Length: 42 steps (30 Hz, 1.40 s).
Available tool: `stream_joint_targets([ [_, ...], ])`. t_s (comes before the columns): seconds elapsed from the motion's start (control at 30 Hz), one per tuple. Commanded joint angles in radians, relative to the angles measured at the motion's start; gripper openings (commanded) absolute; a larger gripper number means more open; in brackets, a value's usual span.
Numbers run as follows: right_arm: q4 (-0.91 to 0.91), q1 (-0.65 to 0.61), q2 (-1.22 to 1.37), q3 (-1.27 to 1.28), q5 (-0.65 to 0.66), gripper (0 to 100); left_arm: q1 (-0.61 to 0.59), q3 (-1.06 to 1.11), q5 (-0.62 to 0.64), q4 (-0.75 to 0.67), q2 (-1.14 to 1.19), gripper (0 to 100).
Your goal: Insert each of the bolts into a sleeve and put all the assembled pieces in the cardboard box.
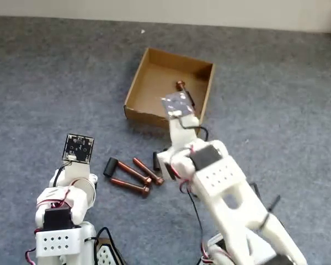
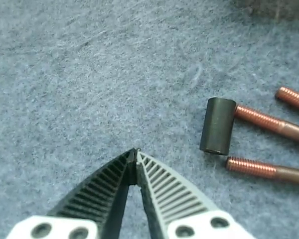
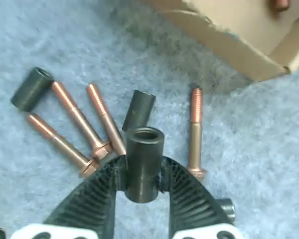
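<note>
the right gripper (image 3: 142,163) pinches a black sleeve (image 3: 142,142) upright between its ribbed fingers, with the bore open and facing up. in the high view this arm sits at centre right of the frame, just below the near wall of the cardboard box (image 1: 138,113). the left gripper (image 2: 135,154) is pressed together on nothing. it hangs over bare carpet (image 1: 38,83) at the lower left of the high view, near the loose parts.

the step in hand looks like mating the held sleeve with a bolt. to do it well, the right arm should keep the sleeve still and plumb. its grip sits low on the sleeve, which leaves the mouth free. the left arm would need to spread its fingers and take one of the loose bolts (image 1: 131,186) near the head. it should then lead the threaded tip straight down the bore, axis to axis, since a tilted entry will likely jam or tip the sleeve. four bolts lie loose on the carpet at the frame's centre, with three spare sleeves (image 1: 110,166) among them.

the cardboard box stands open at upper centre. a copper bolt end (image 1: 180,85) shows inside it by the far wall. the arm's camera board hides whether it carries a sleeve.
</note>
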Motion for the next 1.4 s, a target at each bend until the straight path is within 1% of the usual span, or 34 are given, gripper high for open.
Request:
stream_joint_targets([
  [0.0,-0.128,0.051,-0.209,0.108,-0.091,0.3,-0.012,-0.087,-0.166,-0.017,-0.007,1],
  [0.07,-0.228,0.108,-0.271,0.183,-0.140,0.3,-0.012,-0.133,-0.252,-0.017,-0.005,1],
  [0.17,-0.352,0.186,-0.340,0.286,-0.189,0.3,-0.012,-0.246,-0.270,-0.002,0.005,1],
  [0.23,-0.423,0.222,-0.374,0.348,-0.219,0.3,-0.008,-0.332,-0.281,0.054,0.005,1],
  [0.27,-0.455,0.237,-0.389,0.372,-0.233,0.3,0.001,-0.374,-0.305,0.087,0.007,1],
  [0.37,-0.535,0.285,-0.418,0.418,-0.265,0.3,0.082,-0.473,-0.385,0.203,0.015,1],
  [0.43,-0.572,0.320,-0.427,0.429,-0.285,0.3,0.148,-0.521,-0.419,0.265,0.061,1],
  [0.53,-0.611,0.374,-0.424,0.433,-0.322,0.3,0.242,-0.572,-0.451,0.307,0.189,1],
  [0.57,-0.621,0.390,-0.424,0.435,-0.331,0.3,0.275,-0.581,-0.479,0.308,0.237,1],
  [0.63,-0.630,0.420,-0.424,0.435,-0.342,0.3,0.346,-0.585,-0.555,0.308,0.323,2],
  [0.7,-0.630,0.441,-0.424,0.435,-0.342,0.3,0.401,-0.585,-0.606,0.304,0.400,7],
  [0.77,-0.630,0.452,-0.424,0.435,-0.342,0.3,0.441,-0.588,-0.612,0.304,0.466,13],
  [0.83,-0.630,0.456,-0.426,0.435,-0.342,0.3,0.481,-0.588,-0.617,0.295,0.532,16],
  [1.1,-0.630,0.456,-0.424,0.435,-0.339,0.3,0.639,-0.572,-0.618,0.141,0.803,16],
  [1.27,-0.628,0.456,-0.424,0.435,-0.339,0.3,0.664,-0.570,-0.621,0.032,0.963,16],
  [1.37,-0.628,0.456,-0.424,0.435,-0.336,0.3,0.656,-0.568,-0.674,-0.015,1.058,16],
])
